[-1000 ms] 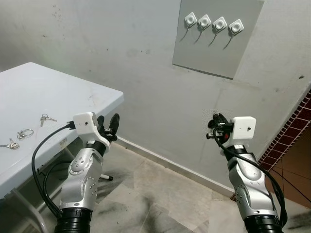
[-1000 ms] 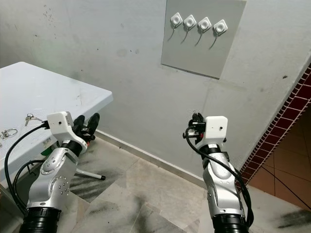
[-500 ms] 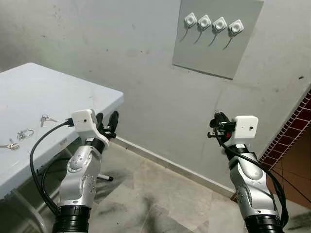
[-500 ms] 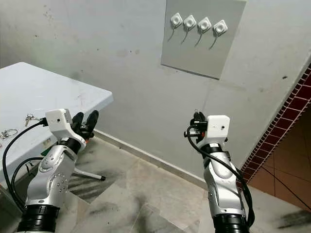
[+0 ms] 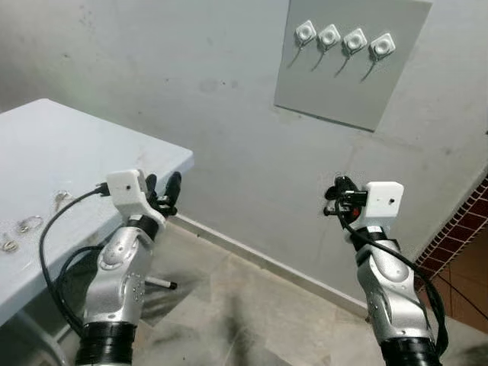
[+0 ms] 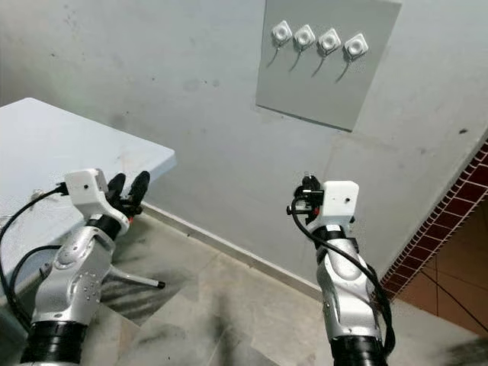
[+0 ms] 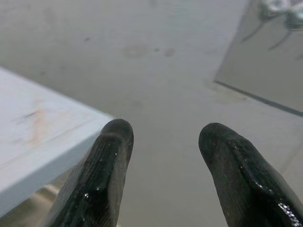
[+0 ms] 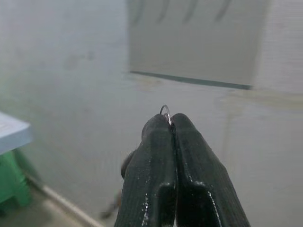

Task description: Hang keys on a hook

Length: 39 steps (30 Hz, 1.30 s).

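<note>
Overhead and slightly forward, the hooks on the grey wall panel are set well above the right gripper, which is pinched tight on the key ring, while the left gripper is held spread and empty.

A stained grey wall rises behind a white table and marbled tile floor.

A white table stands on the left against the grey wall. Red brick tiling edges the right, and marbled floor tiles lie below.
</note>
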Tool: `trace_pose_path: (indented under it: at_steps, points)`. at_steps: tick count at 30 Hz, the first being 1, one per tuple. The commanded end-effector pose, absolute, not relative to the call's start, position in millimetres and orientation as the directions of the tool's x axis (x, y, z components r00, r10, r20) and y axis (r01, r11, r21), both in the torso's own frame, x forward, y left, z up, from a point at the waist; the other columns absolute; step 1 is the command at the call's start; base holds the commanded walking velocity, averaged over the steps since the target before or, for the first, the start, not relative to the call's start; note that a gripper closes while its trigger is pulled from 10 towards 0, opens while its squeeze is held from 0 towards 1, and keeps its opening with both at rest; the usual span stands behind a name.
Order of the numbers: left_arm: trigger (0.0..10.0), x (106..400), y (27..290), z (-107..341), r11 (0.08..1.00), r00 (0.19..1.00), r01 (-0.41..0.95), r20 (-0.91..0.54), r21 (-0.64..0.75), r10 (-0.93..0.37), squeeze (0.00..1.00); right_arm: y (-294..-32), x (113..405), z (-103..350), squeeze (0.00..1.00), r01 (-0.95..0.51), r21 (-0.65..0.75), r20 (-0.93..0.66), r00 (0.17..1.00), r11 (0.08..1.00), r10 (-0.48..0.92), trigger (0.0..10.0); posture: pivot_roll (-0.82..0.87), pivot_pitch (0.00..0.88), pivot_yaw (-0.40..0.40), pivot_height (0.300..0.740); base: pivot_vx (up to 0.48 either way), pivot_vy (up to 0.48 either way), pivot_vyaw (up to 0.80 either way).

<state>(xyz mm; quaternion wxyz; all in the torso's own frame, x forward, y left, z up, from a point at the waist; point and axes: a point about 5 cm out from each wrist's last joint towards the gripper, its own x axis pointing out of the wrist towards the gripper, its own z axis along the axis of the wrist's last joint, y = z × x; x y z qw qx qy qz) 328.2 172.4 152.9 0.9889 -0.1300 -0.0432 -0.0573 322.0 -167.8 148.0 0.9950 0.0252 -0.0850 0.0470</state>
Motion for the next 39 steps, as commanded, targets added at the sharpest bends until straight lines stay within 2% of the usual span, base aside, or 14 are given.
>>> trace_pose_path:
  at_steps: [1,39]
  points:
    - [10.0,330.3,164.7,158.1,0.958,0.985,0.151,0.115,-0.246,-0.126,0.00,-175.1,321.7,153.5,0.00,-0.073,0.042,0.192,0.979,0.996,0.063,10.0,0.17,0.000,0.000,0.740,0.412,0.000,0.00]
    - [10.0,331.3,164.7,158.5,0.958,0.986,0.148,0.114,-0.248,-0.123,0.00,-173.9,321.8,153.8,0.00,-0.078,0.042,0.190,0.979,0.996,0.069,10.0,0.18,0.000,-0.002,0.740,0.409,0.000,0.00]
